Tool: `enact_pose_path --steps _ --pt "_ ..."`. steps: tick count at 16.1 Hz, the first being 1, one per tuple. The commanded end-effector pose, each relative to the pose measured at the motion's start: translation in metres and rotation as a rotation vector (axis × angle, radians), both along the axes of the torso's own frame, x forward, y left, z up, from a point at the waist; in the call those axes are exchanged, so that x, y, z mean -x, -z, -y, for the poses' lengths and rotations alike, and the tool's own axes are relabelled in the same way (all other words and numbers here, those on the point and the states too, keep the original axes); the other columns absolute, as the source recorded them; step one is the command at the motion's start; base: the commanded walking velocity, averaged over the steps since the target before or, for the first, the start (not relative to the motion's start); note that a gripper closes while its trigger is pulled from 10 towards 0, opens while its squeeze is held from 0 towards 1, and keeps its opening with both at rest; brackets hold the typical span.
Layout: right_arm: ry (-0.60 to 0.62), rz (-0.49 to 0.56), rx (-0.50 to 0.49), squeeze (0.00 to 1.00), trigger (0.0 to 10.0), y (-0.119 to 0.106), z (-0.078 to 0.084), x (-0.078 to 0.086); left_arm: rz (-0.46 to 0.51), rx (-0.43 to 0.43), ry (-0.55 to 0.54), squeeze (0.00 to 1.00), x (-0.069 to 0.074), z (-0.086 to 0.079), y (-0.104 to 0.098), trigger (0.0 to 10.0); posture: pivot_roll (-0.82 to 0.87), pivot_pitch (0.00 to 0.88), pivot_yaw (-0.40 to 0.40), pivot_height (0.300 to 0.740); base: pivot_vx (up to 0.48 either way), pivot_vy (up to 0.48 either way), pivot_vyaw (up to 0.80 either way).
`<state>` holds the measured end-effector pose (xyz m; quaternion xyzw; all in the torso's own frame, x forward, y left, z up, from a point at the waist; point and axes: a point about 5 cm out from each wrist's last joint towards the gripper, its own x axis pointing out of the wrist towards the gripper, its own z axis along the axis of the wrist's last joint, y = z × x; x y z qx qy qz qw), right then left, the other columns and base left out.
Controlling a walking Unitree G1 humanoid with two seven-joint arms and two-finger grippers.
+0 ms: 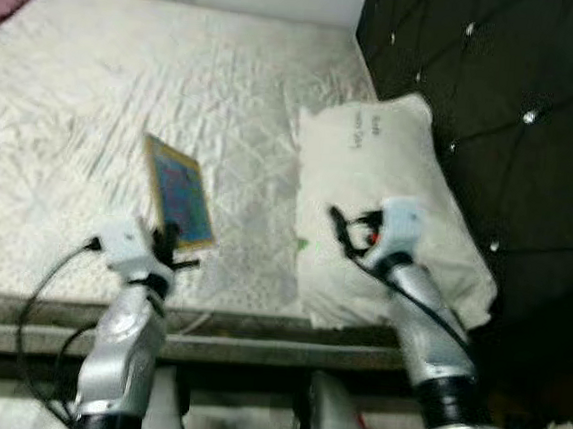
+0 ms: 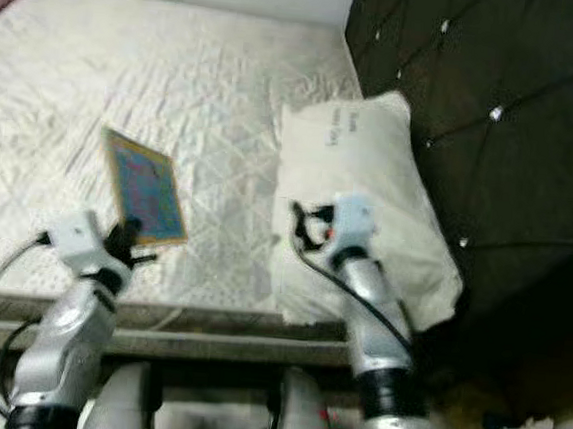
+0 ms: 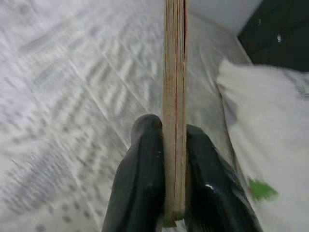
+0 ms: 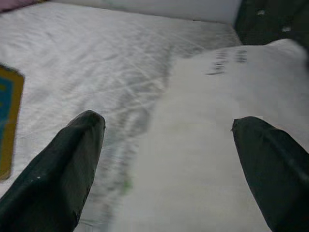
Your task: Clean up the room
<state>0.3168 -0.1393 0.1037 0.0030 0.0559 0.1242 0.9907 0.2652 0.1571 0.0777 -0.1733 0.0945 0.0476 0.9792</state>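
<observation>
Left gripper [image 3: 175, 145] clamping book [image 1: 179, 193] edge (above mattress [image 1: 65, 105]), pillow [image 1: 385, 183] alongside

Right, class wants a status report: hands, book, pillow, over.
Left hand shut on the book, near the mattress edge. Right hand open over the pillow. Nothing in the way.
</observation>
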Motion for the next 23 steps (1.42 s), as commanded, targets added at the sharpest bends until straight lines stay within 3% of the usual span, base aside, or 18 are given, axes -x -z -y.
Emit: enact_pose_path --steps 1,4,7,9,11,14,16,19,23 --pt "-0.011 0.008 -0.015 0.0 10.0 -0.003 -0.004 -0.001 0.01 0.078 -0.028 0.0 -0.006 0.008 -0.005 10.0 -0.12 0.0 -0.094 0.621 0.0 0.0 0.0" --pt "-0.007 0.005 0.008 0.0 10.0 -0.005 0.001 -0.002 -0.068 0.174 -0.022 0.0 -0.021 0.007 0.006 10.0 -0.14 0.01 -0.101 0.587 0.0 0.0 0.0" --pt "0.001 -0.002 0.038 0.0 10.0 -0.005 0.012 0.0 -0.084 0.208 -0.038 0.0 -0.03 0.003 0.007 10.0 -0.17 0.02 -0.108 0.583 0.0 0.0 0.0" --pt "0.023 -0.013 0.084 0.0 10.0 -0.005 0.031 0.003 -0.204 0.337 0.081 0.0 -0.044 0.029 0.015 10.0 -0.19 0.023 -0.116 0.583 0.0 0.0 0.0" --pt "0.019 -0.011 0.097 0.0 10.0 -0.007 0.034 0.005 -0.219 0.376 0.116 0.0 -0.047 0.037 0.015 10.0 -0.21 0.026 -0.117 0.583 0.0 0.0 0.0" --pt "0.035 -0.028 0.159 0.0 10.0 -0.007 0.052 0.014 -0.251 0.468 0.14 0.0 -0.055 0.051 0.015 10.0 -0.24 0.04 -0.122 0.583 0.0 0.0 0.0" --pt "0.054 -0.042 0.193 0.0 10.0 -0.008 0.068 0.023 -0.274 0.449 0.166 0.0 -0.059 0.054 0.016 10.0 -0.26 0.048 -0.124 0.583 0.0 0.0 0.0" --pt "0.128 -0.065 0.323 0.0 10.0 -0.006 0.103 0.037 -0.293 0.438 0.187 0.0 -0.067 0.061 0.016 10.0 -0.32 0.053 -0.143 0.583 0.0 0.0 0.0" --pt "0.135 -0.067 0.395 0.0 10.0 -0.013 0.117 0.041 -0.314 0.445 0.153 0.0 -0.07 0.048 0.018 10.0 -0.33 0.053 -0.166 0.583 0.0 0.0 0.0"
